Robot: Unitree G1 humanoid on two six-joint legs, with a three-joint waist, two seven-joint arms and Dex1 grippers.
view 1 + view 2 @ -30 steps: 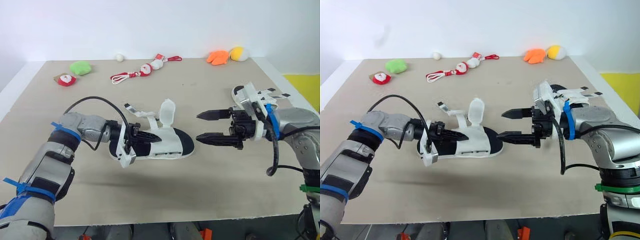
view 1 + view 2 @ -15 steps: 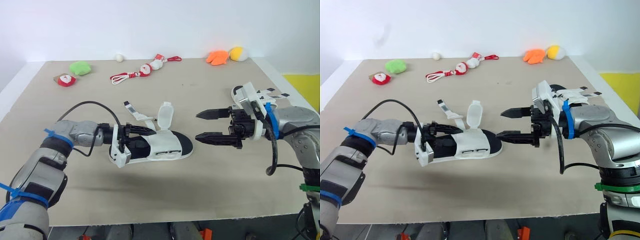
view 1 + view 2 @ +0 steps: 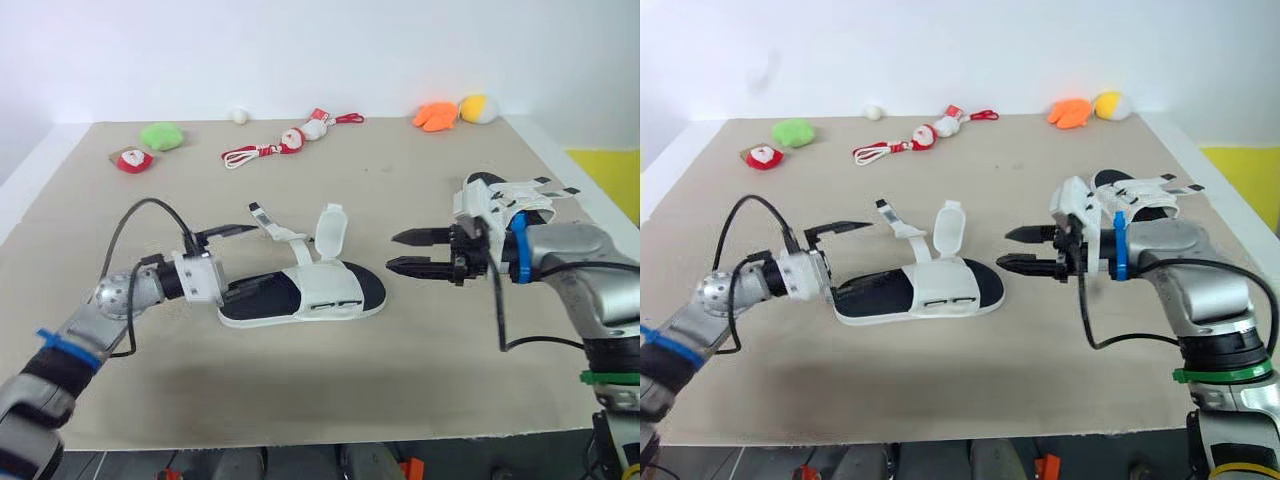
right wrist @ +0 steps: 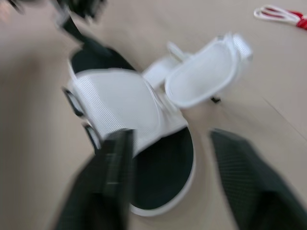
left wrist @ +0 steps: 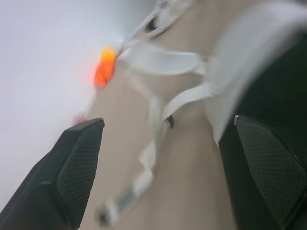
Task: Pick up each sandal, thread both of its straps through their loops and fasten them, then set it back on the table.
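A white sandal (image 3: pixel 330 297) with a black insole lies flat on the tan table (image 3: pixel 420 370), toe pointing right. Its wide strap flap (image 3: pixel 330 228) stands up unfastened, and a thin heel strap (image 3: pixel 270 222) sticks up and to the left. My left gripper (image 3: pixel 242 260) is open at the heel end, one finger just left of the thin strap and the other low at the heel. My right gripper (image 3: pixel 391 251) hovers just right of the toe, its fingers a small gap apart with nothing between them. A second white sandal (image 3: pixel 508 190) lies behind my right wrist.
Along the far edge sit a green plush (image 3: pixel 160 135), a red and white toy (image 3: pixel 131 159), a santa toy on a red cord (image 3: pixel 290 138), a small white ball (image 3: pixel 239 115), an orange plush (image 3: pixel 435 115) and a yellow ball (image 3: pixel 477 107). The table's right edge runs close to my right arm.
My left gripper has opened and drawn back left. The sandal still rests flat. My right gripper's fingers have come closer together.
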